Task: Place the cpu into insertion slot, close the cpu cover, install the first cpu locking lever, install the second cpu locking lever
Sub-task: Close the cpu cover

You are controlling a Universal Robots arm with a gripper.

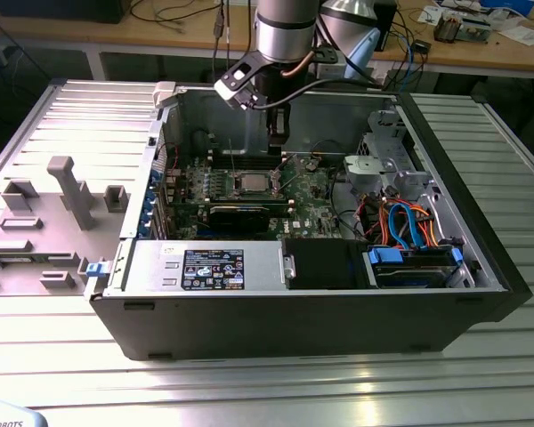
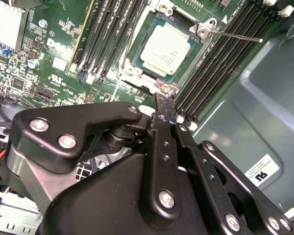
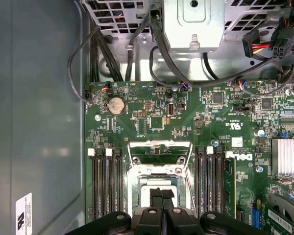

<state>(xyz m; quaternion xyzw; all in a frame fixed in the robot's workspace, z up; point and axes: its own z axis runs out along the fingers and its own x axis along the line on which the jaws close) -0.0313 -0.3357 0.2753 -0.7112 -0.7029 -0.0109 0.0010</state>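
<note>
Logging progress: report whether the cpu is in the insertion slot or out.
In. In the second wrist view the cpu lies flat inside the insertion slot, silver top up.

Black memory slots (image 3: 105,181) flank the tool (image 3: 161,193) on both sides. Beyond its tip a coin battery (image 3: 116,105) sits on the green circuit board (image 3: 137,95).

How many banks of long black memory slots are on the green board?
2. One bank sits beside the square silver-rimmed insertion slot; the other opposite, nearer the grey case wall. The black gripper may hide more.
</note>
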